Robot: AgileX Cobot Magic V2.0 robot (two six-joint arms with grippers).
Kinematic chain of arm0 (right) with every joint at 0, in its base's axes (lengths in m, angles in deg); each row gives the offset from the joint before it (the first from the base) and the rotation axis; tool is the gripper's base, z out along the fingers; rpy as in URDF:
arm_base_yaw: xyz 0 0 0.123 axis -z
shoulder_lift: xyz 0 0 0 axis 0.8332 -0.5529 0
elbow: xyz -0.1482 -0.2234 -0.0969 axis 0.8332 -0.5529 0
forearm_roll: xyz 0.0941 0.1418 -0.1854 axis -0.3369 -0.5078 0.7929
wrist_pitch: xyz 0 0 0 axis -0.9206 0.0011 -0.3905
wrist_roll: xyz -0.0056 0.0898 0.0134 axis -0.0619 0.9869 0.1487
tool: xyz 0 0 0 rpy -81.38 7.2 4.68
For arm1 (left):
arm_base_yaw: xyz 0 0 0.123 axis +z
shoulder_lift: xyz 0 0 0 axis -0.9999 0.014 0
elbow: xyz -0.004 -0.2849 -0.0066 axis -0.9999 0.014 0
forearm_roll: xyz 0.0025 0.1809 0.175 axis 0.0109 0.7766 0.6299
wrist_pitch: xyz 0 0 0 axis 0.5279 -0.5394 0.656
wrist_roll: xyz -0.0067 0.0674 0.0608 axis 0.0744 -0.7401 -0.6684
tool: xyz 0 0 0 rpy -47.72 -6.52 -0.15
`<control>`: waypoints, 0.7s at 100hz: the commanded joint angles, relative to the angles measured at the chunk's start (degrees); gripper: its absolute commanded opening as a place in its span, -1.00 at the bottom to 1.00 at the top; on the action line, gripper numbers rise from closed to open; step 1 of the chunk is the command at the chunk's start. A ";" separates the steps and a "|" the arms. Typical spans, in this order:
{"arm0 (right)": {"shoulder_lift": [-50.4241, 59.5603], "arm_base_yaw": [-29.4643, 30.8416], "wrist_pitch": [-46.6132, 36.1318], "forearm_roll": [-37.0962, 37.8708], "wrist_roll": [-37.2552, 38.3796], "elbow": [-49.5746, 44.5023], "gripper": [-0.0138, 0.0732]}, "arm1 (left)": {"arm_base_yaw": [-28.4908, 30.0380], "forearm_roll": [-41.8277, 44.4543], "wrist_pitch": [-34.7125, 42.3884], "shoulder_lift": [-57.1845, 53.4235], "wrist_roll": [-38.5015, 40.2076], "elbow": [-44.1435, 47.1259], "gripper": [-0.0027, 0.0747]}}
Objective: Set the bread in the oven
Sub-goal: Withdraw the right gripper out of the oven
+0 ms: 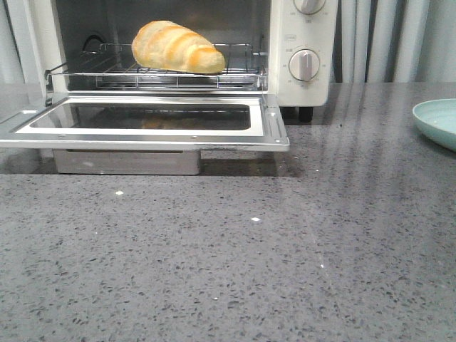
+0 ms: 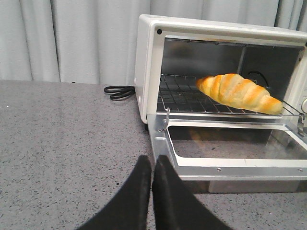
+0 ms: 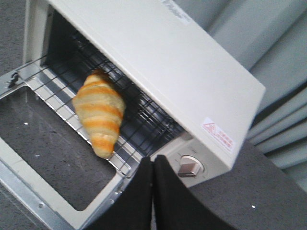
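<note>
The golden-brown bread [image 1: 178, 47] lies on the wire rack [image 1: 107, 71] inside the cream-white oven [image 1: 306, 85], whose glass door [image 1: 142, 117] hangs open and flat. The bread [image 2: 240, 92] also shows in the left wrist view and the bread [image 3: 99, 112] in the right wrist view, its tapered end at the rack's front edge. My left gripper [image 2: 152, 163] is shut and empty, low over the counter by the door's left corner. High above the oven's knob side, my right gripper [image 3: 153, 163] is shut and empty. Neither gripper appears in the front view.
A pale green plate [image 1: 438, 122] sits at the right edge of the grey speckled counter [image 1: 235, 263]. The oven's black cord [image 2: 119, 91] lies coiled to its left. Two knobs [image 1: 304, 64] are on the oven's right panel. Grey curtains hang behind.
</note>
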 commanded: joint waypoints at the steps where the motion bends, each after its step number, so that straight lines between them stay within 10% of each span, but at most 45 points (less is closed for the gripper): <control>1: 4.05 1.68 2.79 4.41 1.23 -1.30 -0.80 | 0.13 -0.90 4.58 -1.52 0.42 -1.37 -0.99; 70: 11.75 10.28 2.57 3.71 3.13 -16.20 -0.80 | 0.13 -0.90 4.58 -1.52 0.42 -1.37 -0.99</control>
